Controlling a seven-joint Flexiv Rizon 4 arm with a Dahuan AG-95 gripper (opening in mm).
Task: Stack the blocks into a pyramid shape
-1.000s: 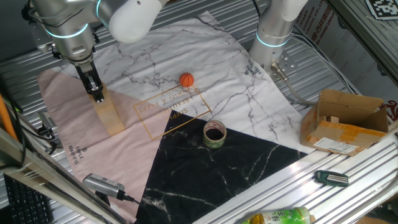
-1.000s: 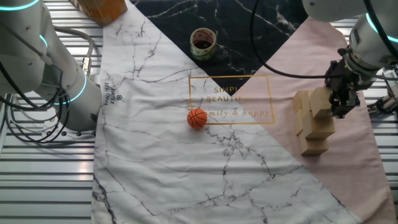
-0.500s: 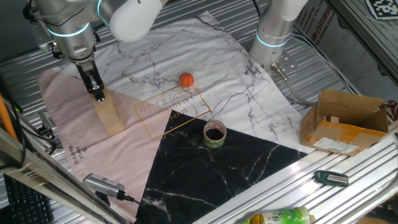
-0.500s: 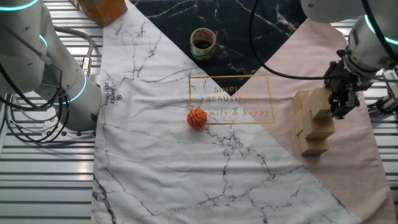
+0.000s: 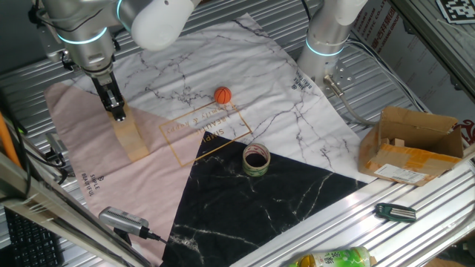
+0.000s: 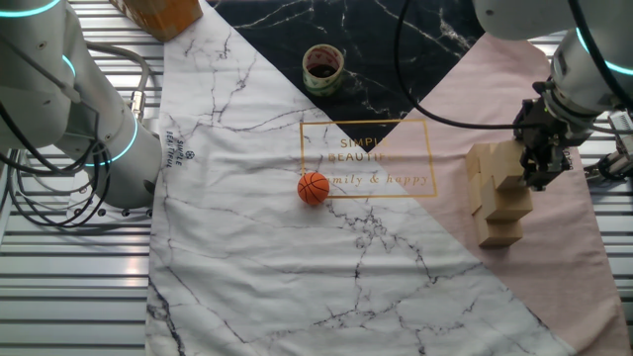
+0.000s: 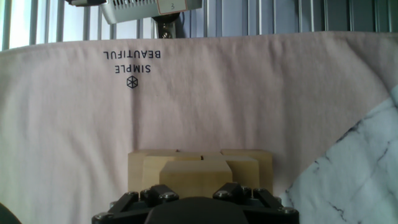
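Note:
The blocks (image 6: 497, 198) stand as a small stack on the pink cloth. In the hand view they show as a wide bottom row (image 7: 138, 167), a narrower row above it and one top block (image 7: 196, 172). In the first fixed view the stack (image 5: 131, 139) is at the left. My gripper (image 6: 540, 170) is at the top of the stack, its dark fingers tight around the top block (image 6: 510, 162). From the hand camera the gripper (image 7: 196, 202) sits directly in front of that block, and its fingertips are hidden. In the first fixed view the gripper (image 5: 116, 113) points down onto the stack's top.
An orange ball (image 6: 313, 188) lies on the marble cloth mid-table. A tape roll (image 6: 322, 66) sits on the black cloth. A cardboard box (image 5: 412, 144) is at the right. A second arm's base (image 6: 109, 138) stands at the left. A grey device (image 5: 122, 220) lies by the near rail.
The arm has shifted only very slightly at the stack's top. The blocks, ball and tape roll have not moved.

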